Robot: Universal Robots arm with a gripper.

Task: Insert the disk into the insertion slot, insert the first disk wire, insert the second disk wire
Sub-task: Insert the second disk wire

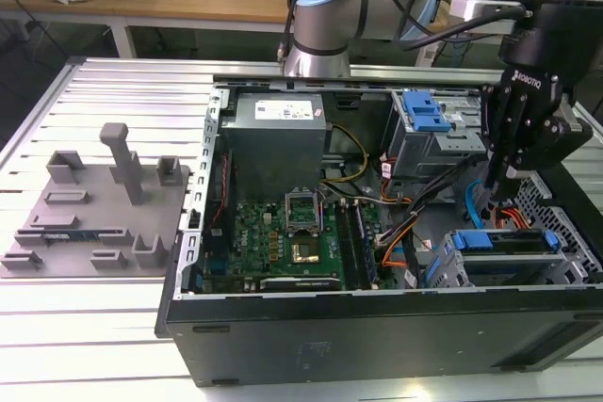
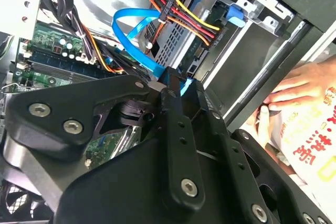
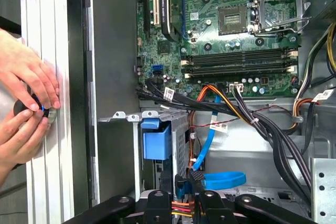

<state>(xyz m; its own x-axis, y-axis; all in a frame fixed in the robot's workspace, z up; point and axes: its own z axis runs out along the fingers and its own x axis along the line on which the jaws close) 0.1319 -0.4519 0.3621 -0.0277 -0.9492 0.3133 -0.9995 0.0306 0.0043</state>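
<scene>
Wire work at the drive cage, down in the computer case.

Exterior view: my gripper [image 1: 492, 197] hangs low over the disk [image 1: 499, 241], already seated in the insertion slot [image 1: 450, 268] near the case's front corner. Second wrist view: my fingers [image 2: 173, 90] pinch narrow on the blue cable [image 2: 137, 43]. First wrist view: its connector [image 3: 183, 186] sits at the cage's back.

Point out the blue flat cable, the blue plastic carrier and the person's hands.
blue flat cable [image 3: 223, 179], first wrist view, on its curved loop.
blue plastic carrier [image 1: 504, 238], exterior view, on its long top bar.
person's hands [image 3: 23, 80], first wrist view, on the back of the upper hand.
</scene>
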